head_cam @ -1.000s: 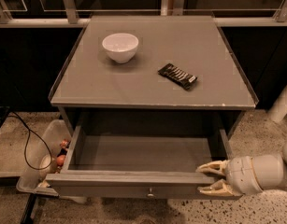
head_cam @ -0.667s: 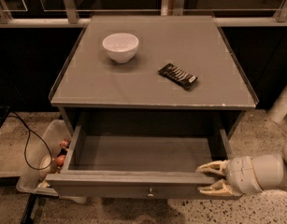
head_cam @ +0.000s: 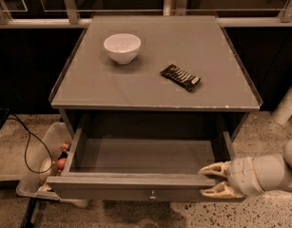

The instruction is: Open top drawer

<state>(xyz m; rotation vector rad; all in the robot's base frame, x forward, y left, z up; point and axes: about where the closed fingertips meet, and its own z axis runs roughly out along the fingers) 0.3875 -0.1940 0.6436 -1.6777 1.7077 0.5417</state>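
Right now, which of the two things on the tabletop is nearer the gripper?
The dark snack bar, right of centre; the white bowl sits back left. The gripper is letting go of the top drawer at its front right corner.

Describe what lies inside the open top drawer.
The top drawer shows only its bare grey floor. Its rear part is hidden under the tabletop, so anything there cannot be seen. The pincer sits at its front right corner.
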